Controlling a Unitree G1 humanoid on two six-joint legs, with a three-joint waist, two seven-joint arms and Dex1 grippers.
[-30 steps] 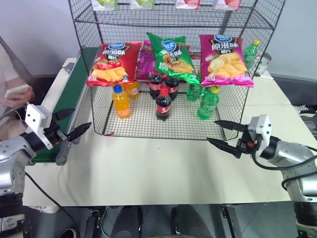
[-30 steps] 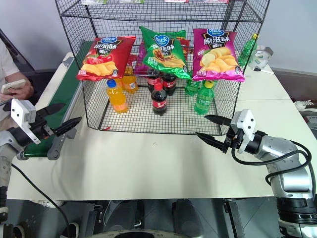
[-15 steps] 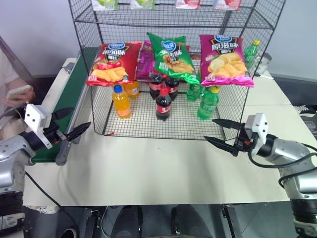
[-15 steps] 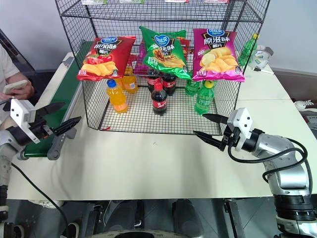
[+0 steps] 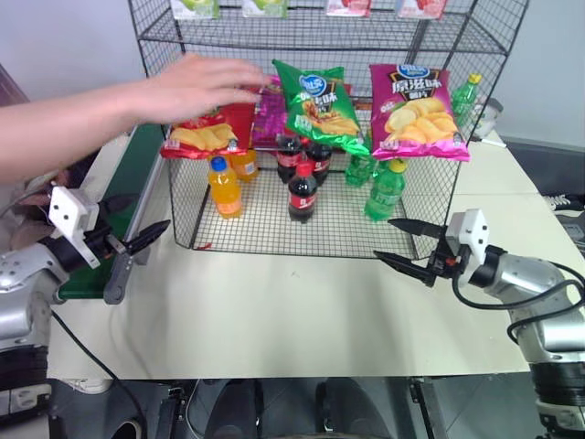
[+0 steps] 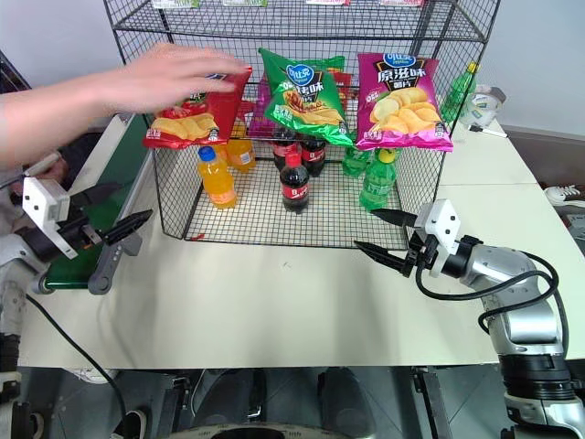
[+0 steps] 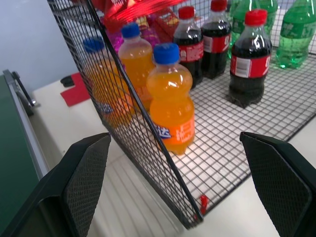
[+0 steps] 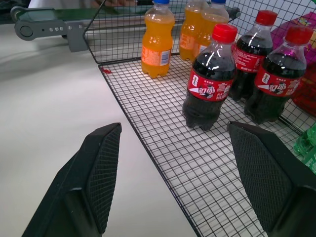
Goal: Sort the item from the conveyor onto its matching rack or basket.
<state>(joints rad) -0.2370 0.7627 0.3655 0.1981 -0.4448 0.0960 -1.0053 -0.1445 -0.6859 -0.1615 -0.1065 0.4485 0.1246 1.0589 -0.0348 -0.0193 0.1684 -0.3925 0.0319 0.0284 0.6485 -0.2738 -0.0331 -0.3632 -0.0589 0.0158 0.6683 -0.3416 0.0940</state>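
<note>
On the pale table [image 5: 274,320], the glossy green chip bag [image 5: 315,105] lies on the tall black wire rack [image 5: 320,137], where a person's hand [image 5: 196,82] reaches over the red bag [image 5: 196,133]. Left gripper [image 5: 128,240] and right gripper [image 5: 407,247] hover spread, empty.

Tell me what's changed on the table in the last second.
A person's bare arm has reached in from the left, its palm now over the glossy red chip bag on the black wire-grid rack. Nothing was grasped or released. Both robot hands, left hand and right hand, stay open and empty; bags and bottles unmoved.
</note>
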